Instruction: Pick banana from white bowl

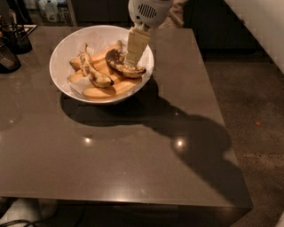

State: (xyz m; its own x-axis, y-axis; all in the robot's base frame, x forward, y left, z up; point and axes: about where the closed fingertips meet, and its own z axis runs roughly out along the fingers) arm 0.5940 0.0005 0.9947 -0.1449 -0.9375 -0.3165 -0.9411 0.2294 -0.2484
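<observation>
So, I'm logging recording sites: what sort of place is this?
Probably an office kitchen or break area: a dark table, a white bowl of fruit, bottles behind. The claw is in the bowl at the banana.

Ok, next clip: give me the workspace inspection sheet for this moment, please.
Surface: dark glossy table, with light reflections and the arm's shadow across it.
Job's things: white bowl on the far left part of the table; dark banana lies in its right side.
Clutter: speckled yellow banana and pale pieces also in the bowl; dark holder at the far left edge.
Grippers: gripper reaches down into the bowl, at the dark banana.
Cables: dark cable at the bottom left, below the table.
Surroundings: speckled floor on the right; dark cabinets behind.
</observation>
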